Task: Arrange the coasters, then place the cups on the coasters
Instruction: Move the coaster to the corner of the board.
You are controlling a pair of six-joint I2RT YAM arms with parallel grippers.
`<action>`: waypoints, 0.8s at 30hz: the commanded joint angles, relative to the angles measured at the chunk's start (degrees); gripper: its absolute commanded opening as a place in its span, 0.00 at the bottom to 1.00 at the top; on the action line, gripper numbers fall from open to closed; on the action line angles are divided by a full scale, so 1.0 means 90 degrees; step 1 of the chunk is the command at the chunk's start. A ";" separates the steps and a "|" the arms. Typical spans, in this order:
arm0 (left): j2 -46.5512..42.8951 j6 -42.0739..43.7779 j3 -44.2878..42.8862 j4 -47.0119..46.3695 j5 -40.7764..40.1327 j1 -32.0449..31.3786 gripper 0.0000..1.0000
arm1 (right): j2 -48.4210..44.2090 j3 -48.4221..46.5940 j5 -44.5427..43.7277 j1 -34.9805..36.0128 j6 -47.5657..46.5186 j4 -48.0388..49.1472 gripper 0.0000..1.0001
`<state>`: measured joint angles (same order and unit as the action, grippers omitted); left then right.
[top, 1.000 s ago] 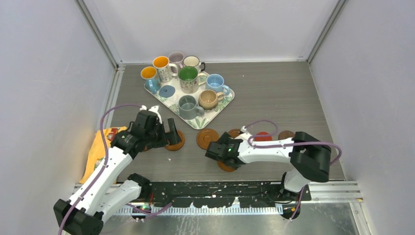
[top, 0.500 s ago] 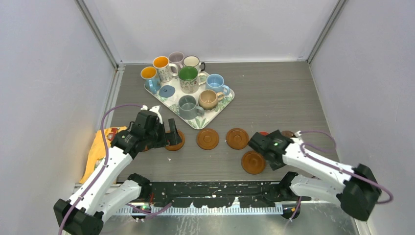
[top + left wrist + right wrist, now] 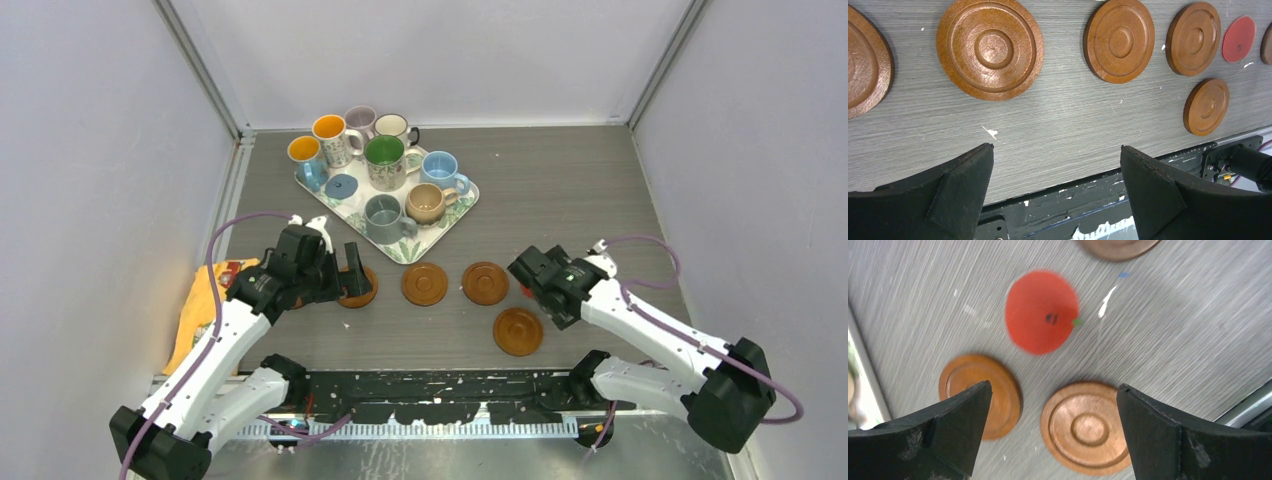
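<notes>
Grey wood-grain table (image 3: 560, 190) carries the coasters (image 3: 425, 284) lying flat near the arms, while the cups (image 3: 385, 160) stand on a tray (image 3: 412, 250) farther back. The left gripper (image 3: 1056, 147) and right gripper (image 3: 1054, 384) both hang spread wide, grasping nothing.

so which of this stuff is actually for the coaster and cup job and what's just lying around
For the job:
- wooden coasters, laid out flat near the arms
- thin red coaster
- cups, all standing on the tray

Just lying about:
- leaf-patterned tray under the cups
- yellow cloth, beside the left arm
</notes>
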<state>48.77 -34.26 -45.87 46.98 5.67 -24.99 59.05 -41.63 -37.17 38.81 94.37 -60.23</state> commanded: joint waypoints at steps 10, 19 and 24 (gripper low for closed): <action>0.0088 -0.0024 -0.0051 -0.0200 -0.0028 0.0043 1.00 | 0.1975 -0.0890 0.0318 0.2388 0.1086 0.0987 1.00; 0.0107 -0.0004 -0.0031 -0.0210 -0.0020 0.0043 1.00 | 0.2081 -0.0187 0.0340 0.2342 0.1431 0.1610 1.00; 0.0132 0.0006 -0.0030 -0.0221 0.0003 0.0043 1.00 | 0.1841 0.0406 0.0420 0.2029 0.1551 0.1833 1.00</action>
<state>49.84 -34.35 -45.87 46.52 5.63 -24.99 78.46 -41.60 -32.38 59.18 105.38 -45.50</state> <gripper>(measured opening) 0.996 0.996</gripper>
